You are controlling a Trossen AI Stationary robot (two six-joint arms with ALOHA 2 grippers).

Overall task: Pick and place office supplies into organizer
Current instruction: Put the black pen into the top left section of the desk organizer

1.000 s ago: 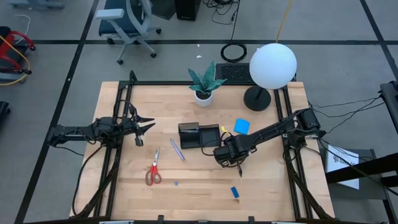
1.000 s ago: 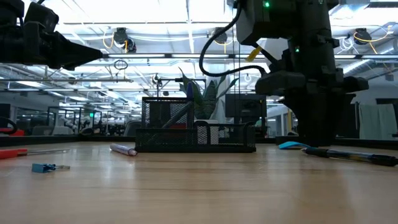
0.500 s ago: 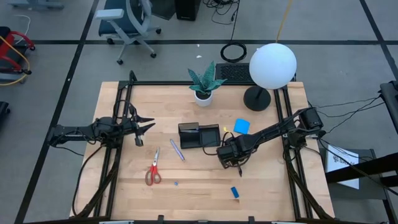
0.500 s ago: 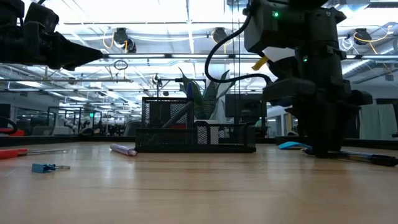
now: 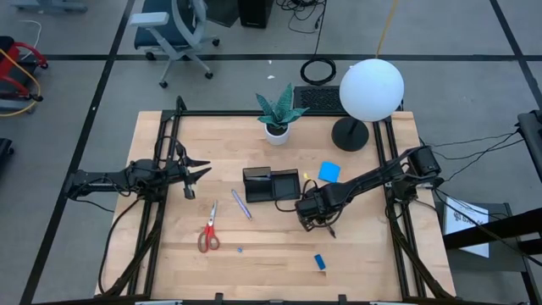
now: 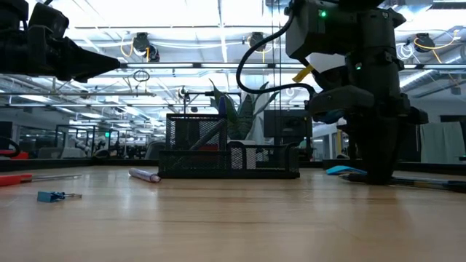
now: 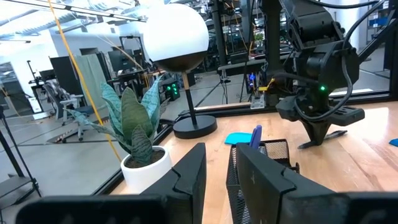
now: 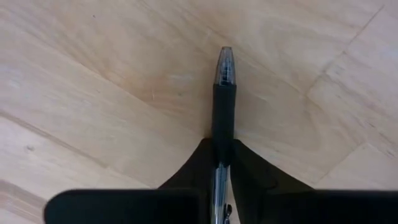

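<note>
My right gripper (image 5: 318,217) points down at the table's middle right and is shut on a dark pen (image 8: 224,93), just near of the black mesh organizer (image 5: 271,185). Red-handled scissors (image 5: 208,230), a purple pen (image 5: 242,204), a blue note pad (image 5: 329,172) and a small blue block (image 5: 319,261) lie flat on the wood. My left gripper (image 5: 200,170) waits open above the table's left side, pointing level toward the organizer (image 7: 261,149). My right gripper pinches the dark pen's barrel (image 8: 224,134) between its two fingers (image 8: 198,163), partway along its length. The fingers come from above, pointing down, and lie across the pen. The pen lies level at the table top, one end (image 6: 431,183) sticking out past the fingers.
A potted plant (image 5: 278,114) and a lamp with a white globe (image 5: 371,89) on a black round base (image 5: 350,134) stand at the far edge. A tiny blue item (image 5: 240,250) lies near the scissors. Bare wood stretches along the near edge.
My right gripper has sunk a little onto the dark pen, rolled its wrist somewhat and shut on the pen. The pen has turned slightly on the table with it. The left arm has kept still.
</note>
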